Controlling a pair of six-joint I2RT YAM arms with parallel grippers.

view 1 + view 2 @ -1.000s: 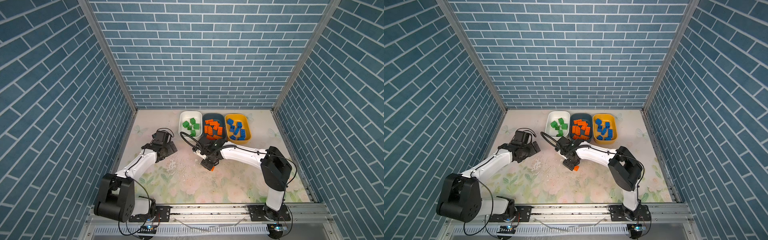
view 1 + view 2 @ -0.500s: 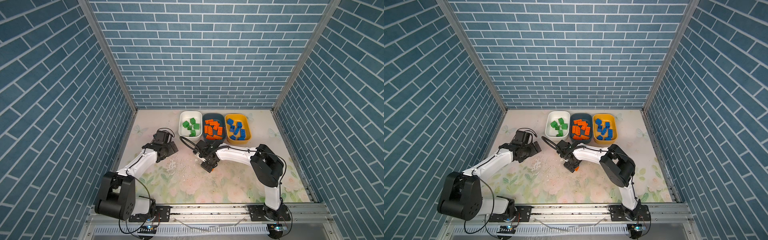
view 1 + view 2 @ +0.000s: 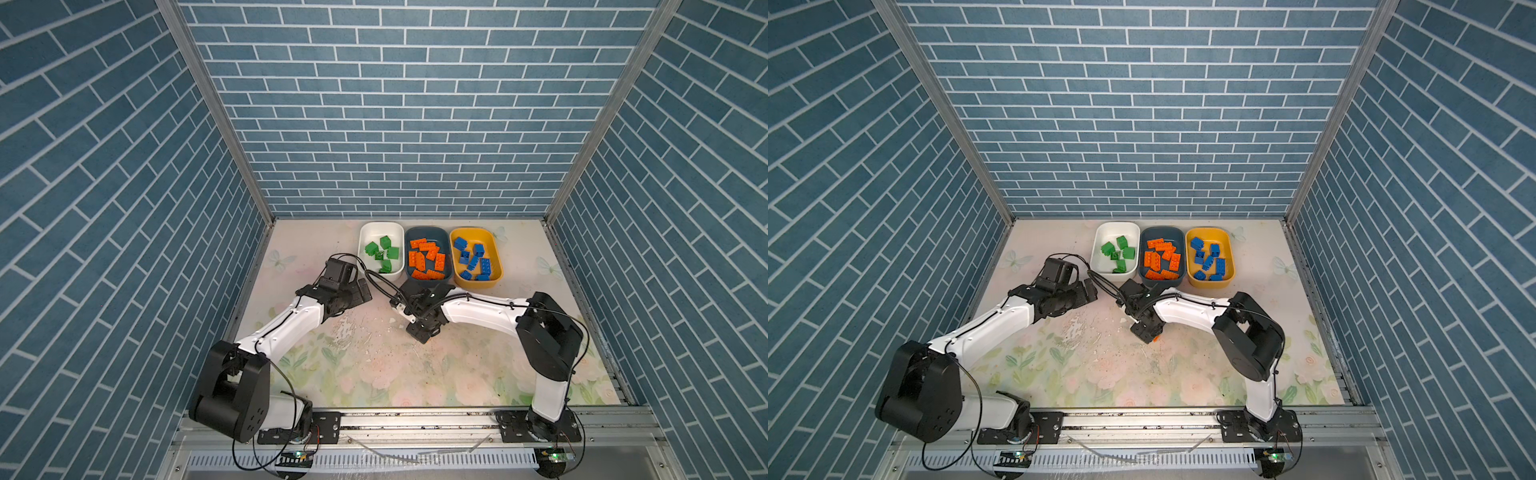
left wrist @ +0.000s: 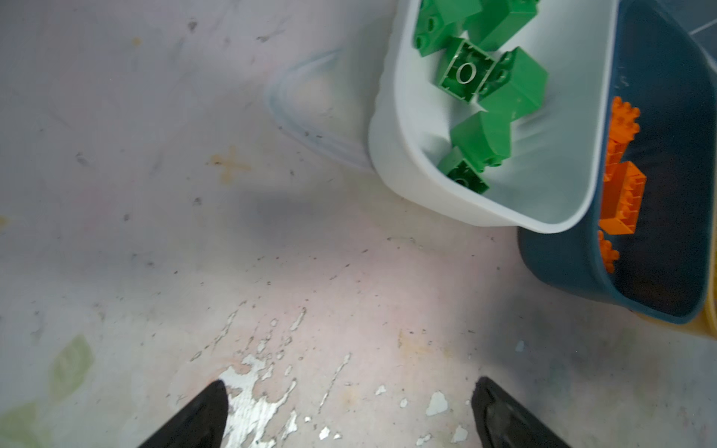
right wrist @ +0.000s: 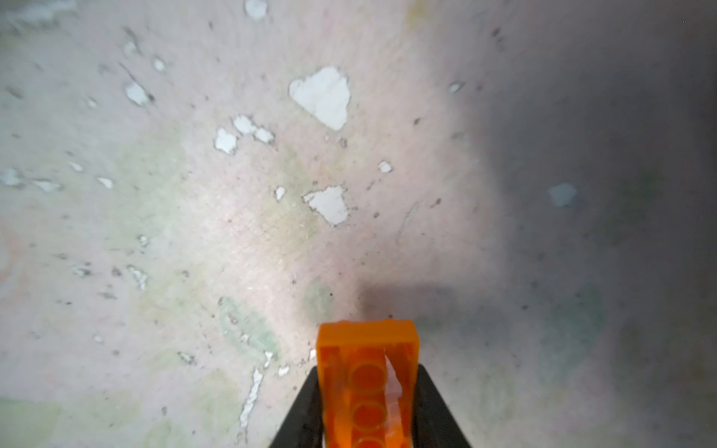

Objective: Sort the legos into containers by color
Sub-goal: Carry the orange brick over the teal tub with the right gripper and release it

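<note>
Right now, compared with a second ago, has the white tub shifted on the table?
No. The white tub sits where it was, beside the teal tub and just as near the foot of the back wall in both top views.

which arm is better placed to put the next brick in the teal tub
Right: the right gripper is shut on an orange brick near the dark teal tub. The left gripper is open and empty.

Three tubs are sitting side by side at the tabletop's far edge: the white tub is holding green legos, the dark teal tub orange legos, the yellow tub blue legos. One orange brick is being pinched, hollow underside showing, in the right hand.
</note>
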